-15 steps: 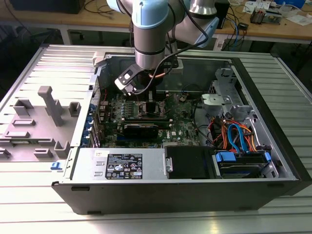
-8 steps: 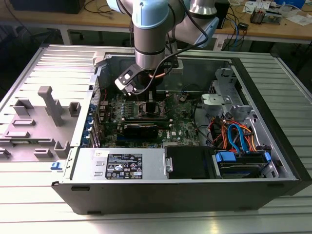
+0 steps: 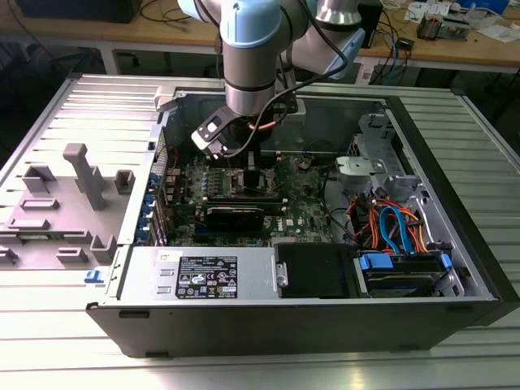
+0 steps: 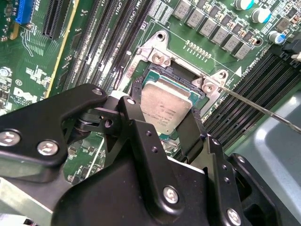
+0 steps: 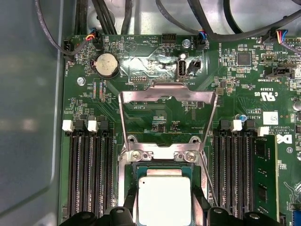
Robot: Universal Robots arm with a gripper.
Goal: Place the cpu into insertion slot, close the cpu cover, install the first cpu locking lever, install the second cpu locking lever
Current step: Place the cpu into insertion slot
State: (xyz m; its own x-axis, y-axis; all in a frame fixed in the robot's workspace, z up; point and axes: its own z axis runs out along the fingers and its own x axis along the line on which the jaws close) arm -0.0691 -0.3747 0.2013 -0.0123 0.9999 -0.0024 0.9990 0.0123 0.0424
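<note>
In both wrist views the cpu (image 4: 165,101) (image 5: 164,197), a flat square chip with a dull silver top, sits level in the insertion slot (image 4: 159,75) (image 5: 162,165) on the green board. My gripper (image 4: 162,109) (image 5: 164,209) is shut on the cpu, with one black finger (image 4: 134,117) pressed against each of two opposite edges. The cpu cover (image 5: 167,93), a thin silvery frame, stands swung open behind the socket on its hinges. A thin wire locking lever (image 4: 263,109) (image 5: 210,183) sticks out, raised, beside the socket. In the exterior view the gripper (image 3: 237,161) reaches down into the open computer case.
Long black memory slots (image 5: 87,174) (image 5: 230,174) flank the socket on both sides. A black card (image 3: 236,215) lies across the board below the arm. Coloured cables (image 3: 390,223) and drive bays fill the exterior view's right. Case walls (image 3: 268,280) ring the board.
</note>
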